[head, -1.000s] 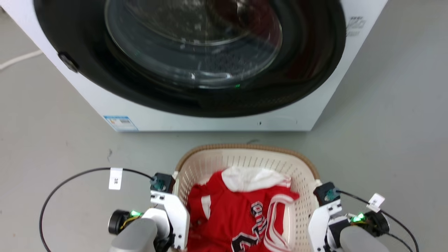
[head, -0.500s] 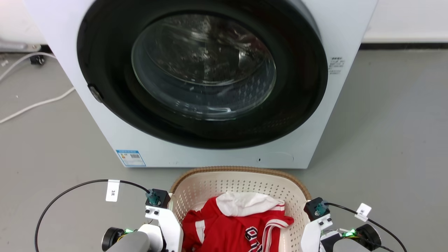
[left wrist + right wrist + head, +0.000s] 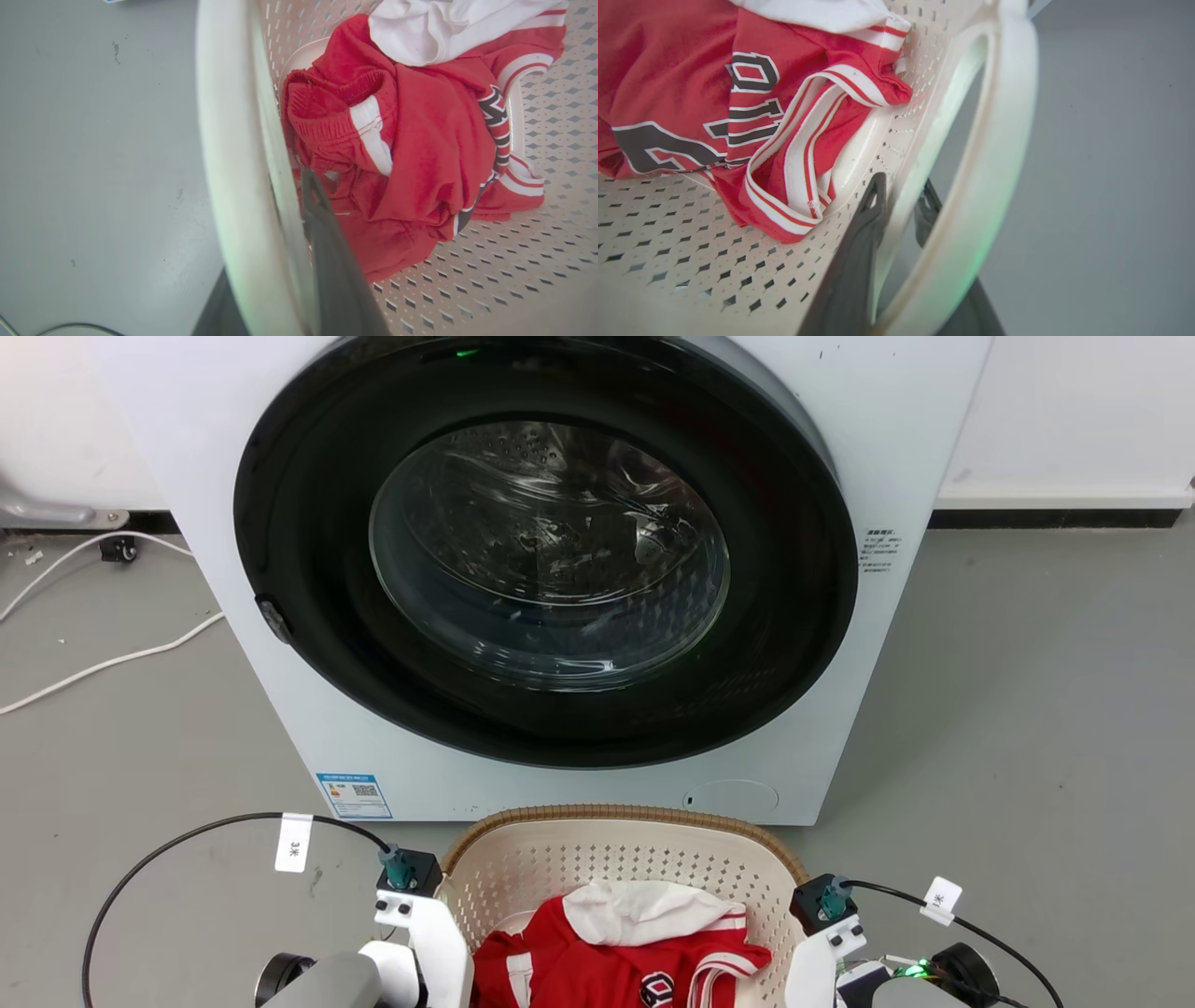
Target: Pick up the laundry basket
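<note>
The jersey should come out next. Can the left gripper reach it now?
Probably not: the left gripper is clamped on the laundry basket wall, though the red jersey lies just beside it.

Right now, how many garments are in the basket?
3 I can tell apart: a red jersey and red shorts across the laundry basket floor, a white garment on its far end. The red folds may hide more.

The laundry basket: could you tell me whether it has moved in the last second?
Yes, upward: the laundry basket now overlaps the washing machine at its bottom edge; a gap separated them before. The camera moved too.
</note>
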Tool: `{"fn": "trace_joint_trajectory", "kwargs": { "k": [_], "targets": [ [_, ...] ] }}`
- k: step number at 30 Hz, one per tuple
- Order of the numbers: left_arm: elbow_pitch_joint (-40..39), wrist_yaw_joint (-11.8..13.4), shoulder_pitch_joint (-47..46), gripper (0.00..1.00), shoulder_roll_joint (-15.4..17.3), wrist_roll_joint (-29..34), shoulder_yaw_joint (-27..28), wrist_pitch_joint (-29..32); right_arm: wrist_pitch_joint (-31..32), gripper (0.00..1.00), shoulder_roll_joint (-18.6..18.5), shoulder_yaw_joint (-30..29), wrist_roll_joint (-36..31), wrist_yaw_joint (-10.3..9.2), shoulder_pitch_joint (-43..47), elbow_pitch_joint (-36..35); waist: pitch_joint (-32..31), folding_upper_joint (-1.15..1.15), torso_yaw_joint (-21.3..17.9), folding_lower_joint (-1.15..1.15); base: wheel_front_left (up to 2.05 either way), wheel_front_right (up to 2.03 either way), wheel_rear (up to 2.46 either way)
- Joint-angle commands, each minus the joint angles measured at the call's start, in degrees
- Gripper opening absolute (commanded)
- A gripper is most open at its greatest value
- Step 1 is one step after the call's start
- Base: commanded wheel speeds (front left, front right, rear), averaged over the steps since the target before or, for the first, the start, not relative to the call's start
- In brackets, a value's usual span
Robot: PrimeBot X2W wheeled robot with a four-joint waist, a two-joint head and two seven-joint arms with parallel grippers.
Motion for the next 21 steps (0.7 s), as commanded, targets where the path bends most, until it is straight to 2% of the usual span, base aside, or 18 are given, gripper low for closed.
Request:
{"fn": "trace_joint_trajectory", "kwargs": {
  "k": [1, 21],
  "targets": [
    [-0.63, -0.74, -1.49, 0.00, 0.32, -0.33, -0.44, 0.05, 0.26, 0.00, -0.06, 1.24, 0.15, 0.30, -0.39, 0.13, -0.35, 0.00, -0.04, 0.00, 0.00, 0.00, 0.00],
    [0.46, -0.72, -1.13, 0.00, 0.75, -5.90, -4.98, 0.08, 1.43, 0.00, -1.41, 5.96, 7.43, 0.29, -0.35, 1.66, -2.61, 0.00, -0.10, 0.00, 0.00, 0.00, 0.00]
  ]
}}
